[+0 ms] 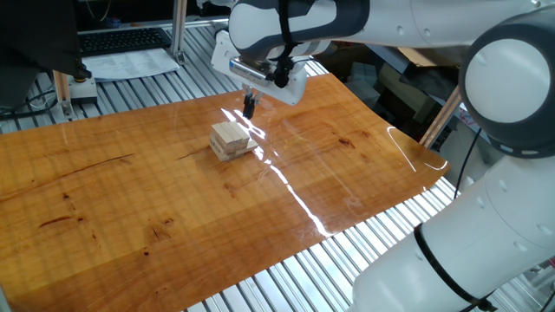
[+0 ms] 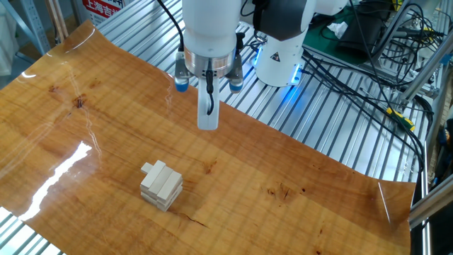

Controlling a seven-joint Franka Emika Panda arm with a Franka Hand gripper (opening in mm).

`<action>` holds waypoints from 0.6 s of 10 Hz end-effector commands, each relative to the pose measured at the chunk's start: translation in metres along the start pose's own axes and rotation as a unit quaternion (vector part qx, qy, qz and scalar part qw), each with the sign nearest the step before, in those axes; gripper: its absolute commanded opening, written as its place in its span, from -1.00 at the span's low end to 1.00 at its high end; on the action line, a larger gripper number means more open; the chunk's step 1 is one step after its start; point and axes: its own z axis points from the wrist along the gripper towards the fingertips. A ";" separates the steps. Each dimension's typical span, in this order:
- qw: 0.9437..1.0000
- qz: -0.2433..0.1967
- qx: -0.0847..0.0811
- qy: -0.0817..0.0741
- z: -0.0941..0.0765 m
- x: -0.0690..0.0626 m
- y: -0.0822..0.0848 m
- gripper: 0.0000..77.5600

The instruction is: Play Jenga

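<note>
The Jenga stack [image 1: 231, 140] is a small low pile of pale wooden blocks in about three crossed layers on the wooden tabletop. In the other fixed view [image 2: 161, 185] one block [image 2: 147, 168] sticks out at its far left side. My gripper [image 1: 249, 110] hangs in the air above and behind the stack, pointing down, apart from it. In the other fixed view the gripper [image 2: 207, 123] shows its fingers [image 2: 207, 110] pressed together with nothing between them.
The glossy wooden board [image 1: 130, 199] lies on a slatted metal table [image 2: 333, 142]. The robot base [image 2: 279, 60] and cables [image 2: 368, 78] stand behind the board. A keyboard [image 1: 121, 39] and papers [image 1: 130, 62] lie beyond the far edge.
</note>
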 end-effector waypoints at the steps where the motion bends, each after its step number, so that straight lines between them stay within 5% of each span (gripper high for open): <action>1: 1.000 -0.006 -0.005 -0.001 -0.001 0.000 0.000 -1.00; 3: 1.000 -0.030 -0.004 0.000 -0.001 0.000 0.000 -1.00; 5: 0.999 -0.045 -0.013 0.022 -0.001 0.000 0.000 -1.00; 6: 0.995 -0.085 -0.032 0.051 -0.001 0.000 0.000 -1.00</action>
